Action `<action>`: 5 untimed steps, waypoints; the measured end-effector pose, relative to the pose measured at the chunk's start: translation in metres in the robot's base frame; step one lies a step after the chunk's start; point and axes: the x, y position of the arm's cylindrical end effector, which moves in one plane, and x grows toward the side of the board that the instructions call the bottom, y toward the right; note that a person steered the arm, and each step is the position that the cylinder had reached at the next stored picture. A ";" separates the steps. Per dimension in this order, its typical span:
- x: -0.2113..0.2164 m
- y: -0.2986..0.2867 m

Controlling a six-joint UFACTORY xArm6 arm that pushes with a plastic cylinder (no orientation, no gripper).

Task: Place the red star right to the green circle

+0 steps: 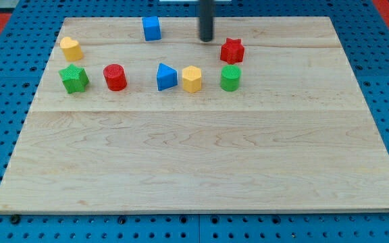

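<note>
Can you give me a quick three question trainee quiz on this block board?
1. True or false: the red star already sits to the view's right of the green circle.
2. Which block lies nearest my tip? A) red star B) green star C) red cylinder
3. Fill in: the blue triangle has the yellow ___ just to its right in the view.

Key: 1 false, it sits above the circle; 2 A; 3 hexagon.
</note>
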 end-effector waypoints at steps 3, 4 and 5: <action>0.037 0.091; 0.046 0.078; 0.059 0.073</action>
